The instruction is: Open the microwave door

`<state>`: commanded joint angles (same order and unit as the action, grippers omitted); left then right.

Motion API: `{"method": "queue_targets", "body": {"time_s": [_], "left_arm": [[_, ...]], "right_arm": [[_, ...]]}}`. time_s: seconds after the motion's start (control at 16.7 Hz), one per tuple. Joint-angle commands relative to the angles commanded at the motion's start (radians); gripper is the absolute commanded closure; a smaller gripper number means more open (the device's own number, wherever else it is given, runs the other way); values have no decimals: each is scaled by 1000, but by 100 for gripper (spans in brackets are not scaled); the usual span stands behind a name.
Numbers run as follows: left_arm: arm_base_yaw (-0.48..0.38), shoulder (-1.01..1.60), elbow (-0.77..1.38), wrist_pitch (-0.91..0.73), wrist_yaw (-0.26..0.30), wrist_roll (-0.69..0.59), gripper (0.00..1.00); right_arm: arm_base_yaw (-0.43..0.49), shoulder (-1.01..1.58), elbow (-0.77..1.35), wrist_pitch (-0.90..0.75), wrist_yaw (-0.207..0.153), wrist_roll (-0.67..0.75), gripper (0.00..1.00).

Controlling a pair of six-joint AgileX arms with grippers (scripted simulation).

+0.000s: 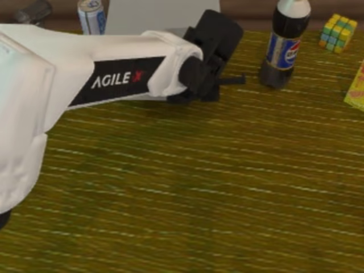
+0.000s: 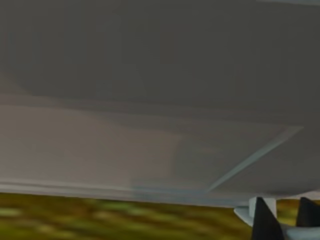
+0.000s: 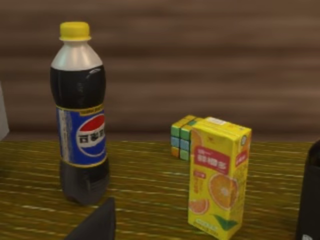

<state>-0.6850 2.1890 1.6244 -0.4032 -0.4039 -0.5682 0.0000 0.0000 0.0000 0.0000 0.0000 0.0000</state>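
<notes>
A blue-and-white can [image 1: 91, 15] stands at the far left of the green striped table [image 1: 199, 193], just left of the microwave [image 1: 162, 16], which sits at the far edge left of centre, only its pale top showing from above. The left arm [image 1: 85, 85] reaches from the left across the table, and the left gripper [image 1: 233, 81] sits just in front of the microwave, near its right corner. In the left wrist view the microwave door [image 2: 150, 100] fills almost everything, a flat grey panel very close to the camera; whether the fingers are parted or closed, I cannot tell. To the right stands a cola bottle [image 1: 286, 41], upright. Farther right, at the far edge, is a puzzle cube [image 1: 338, 33], with a yellow juice carton [image 3: 218, 176] beside it at the table's right edge. The right gripper [image 3: 200, 225] shows only dark finger edges in its wrist view, set wide apart.
</notes>
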Motion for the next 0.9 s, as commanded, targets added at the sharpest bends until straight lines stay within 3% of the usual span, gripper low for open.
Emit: {"method": "queue_targets", "body": {"time_s": [0.9], "left_arm": [[0, -13, -26, 10, -10, -8, 100]], "right_arm": [[0, 0, 0, 0, 0, 0, 0]]}}
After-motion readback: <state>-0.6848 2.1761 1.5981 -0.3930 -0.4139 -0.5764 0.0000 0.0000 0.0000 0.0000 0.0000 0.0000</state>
